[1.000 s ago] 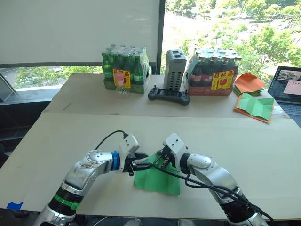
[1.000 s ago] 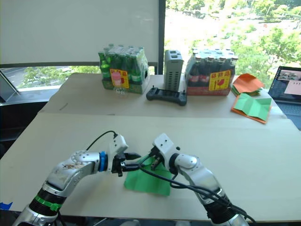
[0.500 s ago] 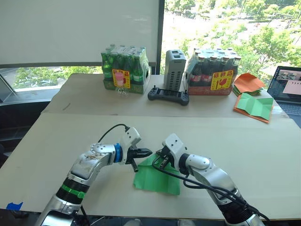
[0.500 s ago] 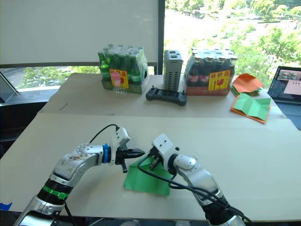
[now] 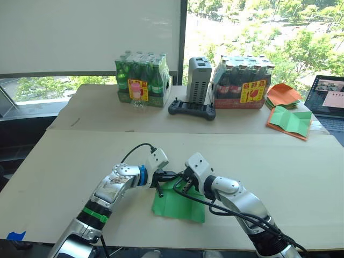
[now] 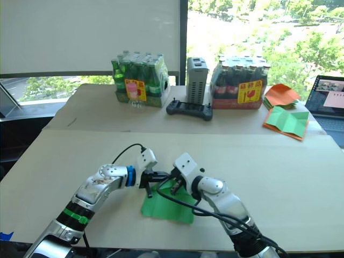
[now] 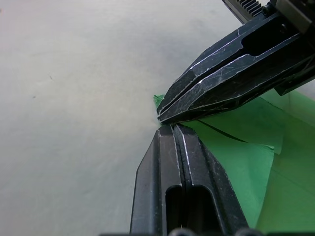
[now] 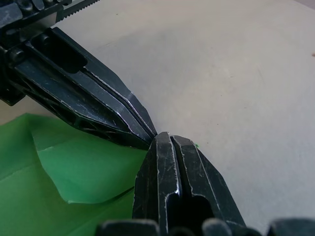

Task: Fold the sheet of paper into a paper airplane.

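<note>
Desk (image 5: 64, 161) carries the sheet of paper (image 5: 180, 204), lying flat at the near edge, its far corner pointing away from the robot. Left gripper (image 7: 167, 129) and right gripper (image 8: 165, 139), both clenched, meet tip to tip over that corner; whether either pinches paper is unclear.

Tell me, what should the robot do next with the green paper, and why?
Probably press the folded corner down flat. Both the left gripper and the right gripper are shut, tips meeting at the far corner of the sheet of paper, where a small flap is turned over but not lying flat. The sheet lies on the table, so pressing there would likely set that crease.
</note>
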